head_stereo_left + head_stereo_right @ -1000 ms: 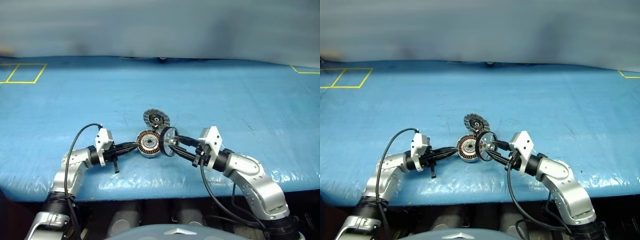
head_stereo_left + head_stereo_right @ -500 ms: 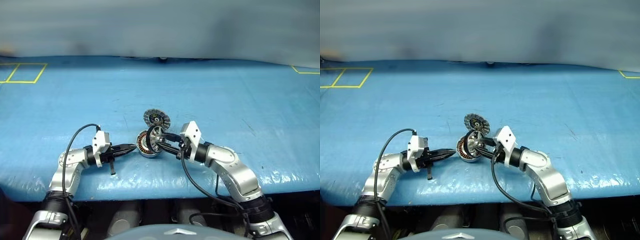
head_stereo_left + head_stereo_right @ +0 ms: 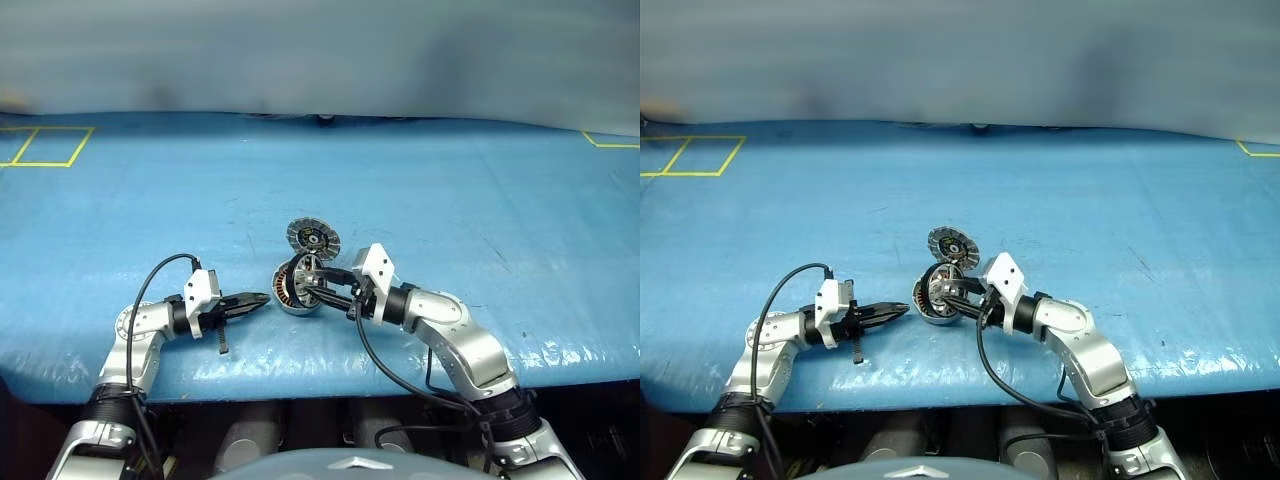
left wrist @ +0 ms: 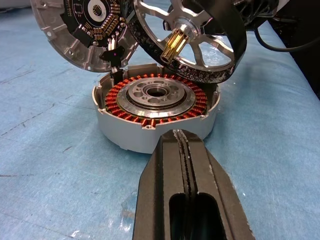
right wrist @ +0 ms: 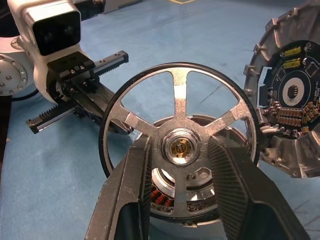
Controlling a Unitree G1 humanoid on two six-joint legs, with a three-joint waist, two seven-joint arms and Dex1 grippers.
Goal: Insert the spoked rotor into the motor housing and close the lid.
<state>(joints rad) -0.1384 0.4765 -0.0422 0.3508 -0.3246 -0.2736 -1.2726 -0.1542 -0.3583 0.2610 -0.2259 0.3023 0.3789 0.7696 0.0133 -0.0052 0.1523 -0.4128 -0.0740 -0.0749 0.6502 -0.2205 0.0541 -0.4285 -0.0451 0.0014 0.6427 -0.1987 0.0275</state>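
A: Where is the housing [image 3: 291, 287]?
B: It rests on the blue desk [image 3: 480, 180], near the front edge, between the two arms. Its open face shows a ring of copper windings around a silver centre.

A: And the rotor [image 5: 177, 140]?
B: Held by the right gripper [image 3: 318, 286] just in front of the housing's open side, tilted on edge, not yet seated. In the right wrist view the two fingers [image 5: 235, 190] bracket the silver hub, pressing on the spokes from either side. The black rim stands clear of the housing wall; in the left wrist view the rotor's brass-coloured shaft points down toward the housing's centre.

A: State of the right gripper?
B: Partly closed, clamped on the rotor.

A: And the left gripper [image 3: 262, 298]?
B: Fully closed, holding nothing. Its fingers meet in a thin seam in the left wrist view [image 4: 186, 165]. The tip points at the housing from the robot's left, just beside its wall; contact cannot be told.

A: Where is the lid [image 3: 313, 238]?
B: Behind the housing, on the far side from the robot, propped at a tilt. The visible face carries radial segments and a dark hub. In the left wrist view its lower edge sits close to the housing's rim.
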